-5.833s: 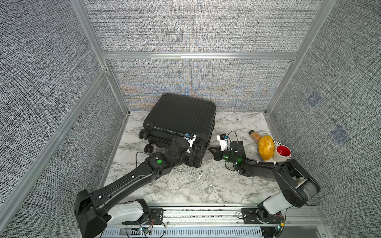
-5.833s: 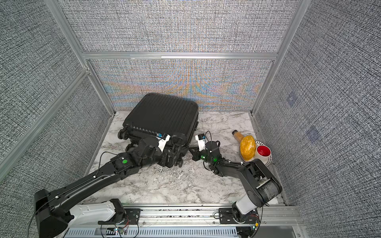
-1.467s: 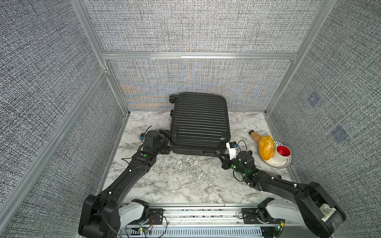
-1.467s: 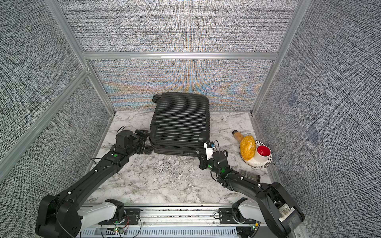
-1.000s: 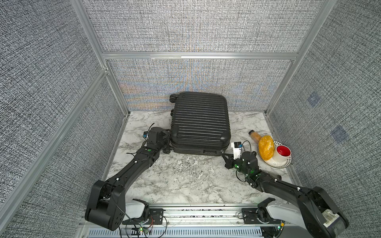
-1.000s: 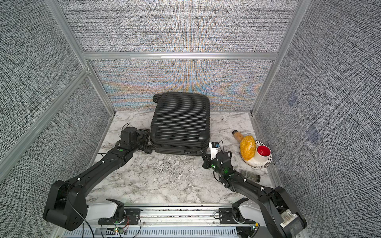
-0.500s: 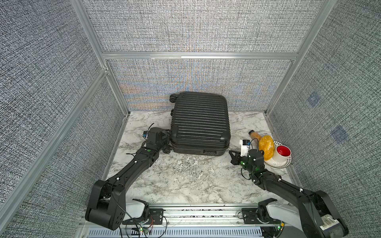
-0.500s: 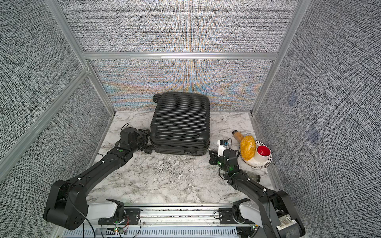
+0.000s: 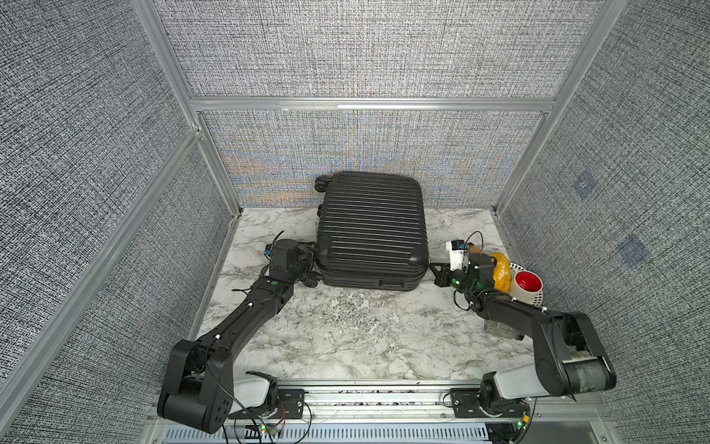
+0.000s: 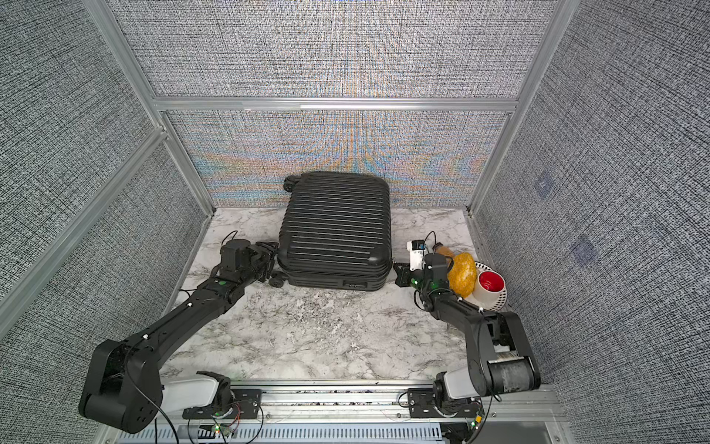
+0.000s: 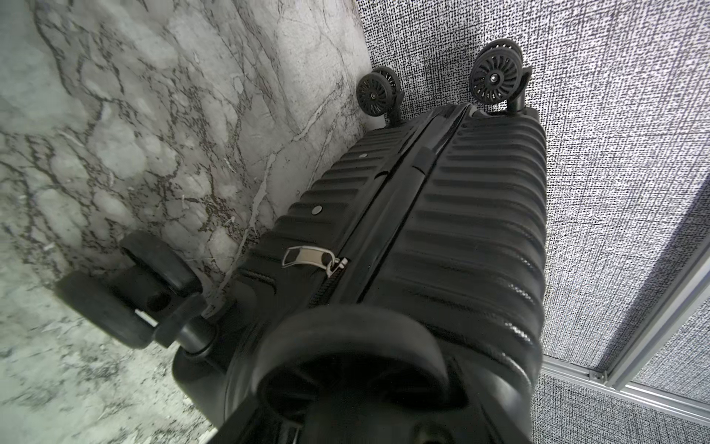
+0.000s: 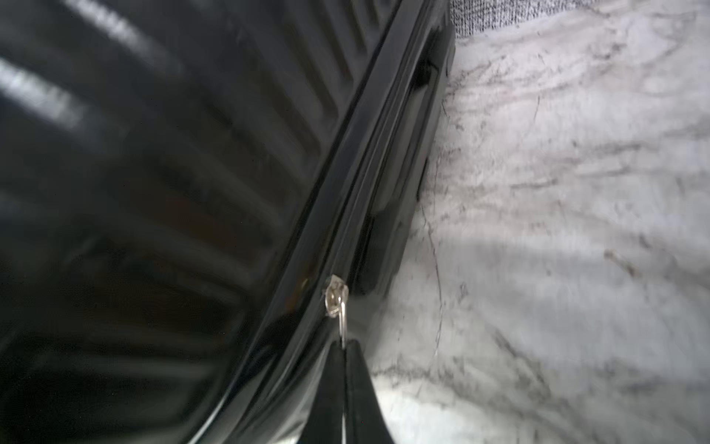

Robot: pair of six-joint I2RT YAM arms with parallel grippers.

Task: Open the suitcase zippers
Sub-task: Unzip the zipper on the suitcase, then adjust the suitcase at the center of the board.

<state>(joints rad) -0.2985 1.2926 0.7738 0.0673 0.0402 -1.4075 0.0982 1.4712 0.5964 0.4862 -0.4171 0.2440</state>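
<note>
Suitcase (image 9: 370, 226) laid flat, back-centre of table (image 9: 345, 338). Tab (image 12: 341, 307) pinched in right gripper (image 12: 344, 348), jaws pressed together. Within last second it has been dragged from front edge round near-right corner; zipper judged partly opened. Left gripper (image 9: 307, 256) parked by wheel (image 9: 312, 281), spread cannot be told. Second tab (image 11: 307, 256) untouched.

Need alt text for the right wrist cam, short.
The right gripper is pinched shut on the small metal pull tab of a zipper running along the seam of a black ribbed suitcase. The suitcase lies on a white marbled table, and the picture is somewhat blurred.
</note>
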